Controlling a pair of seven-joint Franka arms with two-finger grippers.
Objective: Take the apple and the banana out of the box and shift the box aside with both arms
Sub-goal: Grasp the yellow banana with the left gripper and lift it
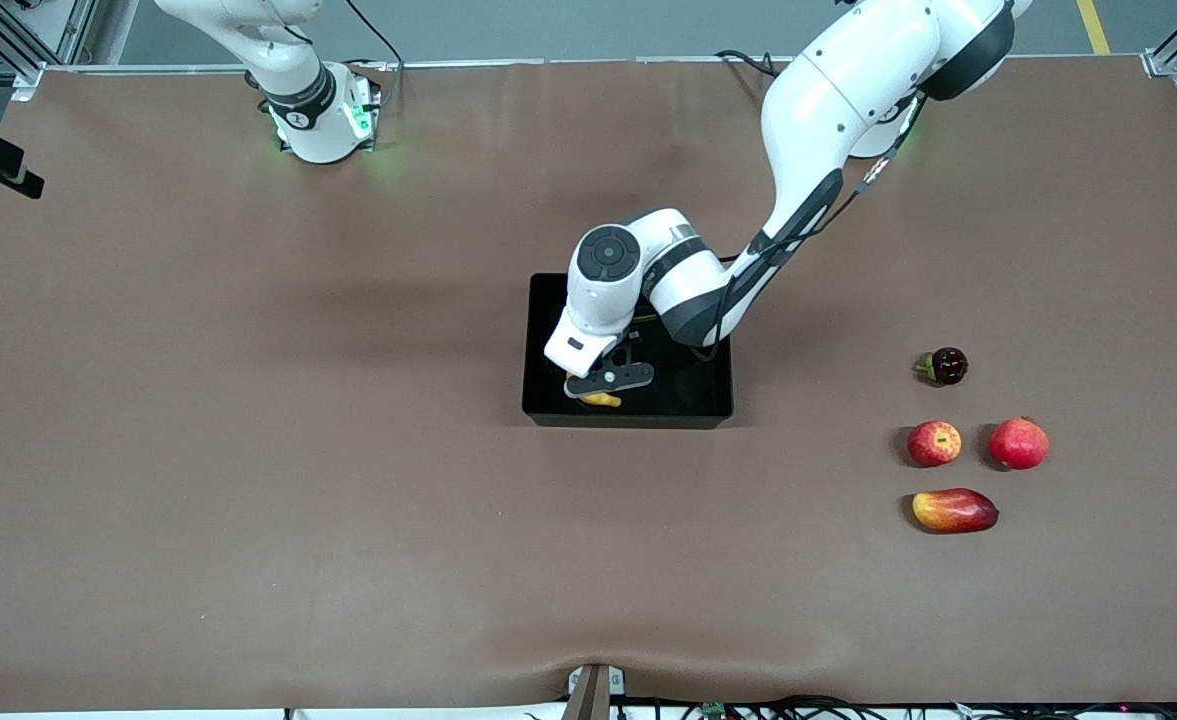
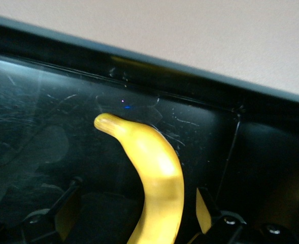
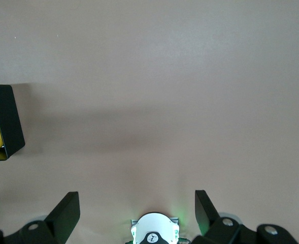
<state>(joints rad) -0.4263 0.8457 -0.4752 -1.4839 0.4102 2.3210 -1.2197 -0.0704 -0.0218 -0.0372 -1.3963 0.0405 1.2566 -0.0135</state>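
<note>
The black box (image 1: 540,330) sits mid-table. The yellow banana (image 1: 603,400) lies in it, at the corner nearest the front camera toward the right arm's end. My left gripper (image 1: 605,383) is coming down over the banana, open, its fingers still above it, to either side, with a gap to each; the left wrist view shows this gripper (image 2: 136,208) still well above the box floor. The small red apple (image 1: 934,443) with yellowish streaks lies on the table toward the left arm's end. My right gripper (image 3: 136,208) is open and empty, held high over its own base; the arm waits.
Beside the apple lie a larger plain-red fruit (image 1: 1018,444), a red-and-yellow mango (image 1: 954,510) nearer the front camera, and a small dark fruit (image 1: 946,366) farther from it. The right wrist view shows the box's corner (image 3: 7,122) and bare brown table.
</note>
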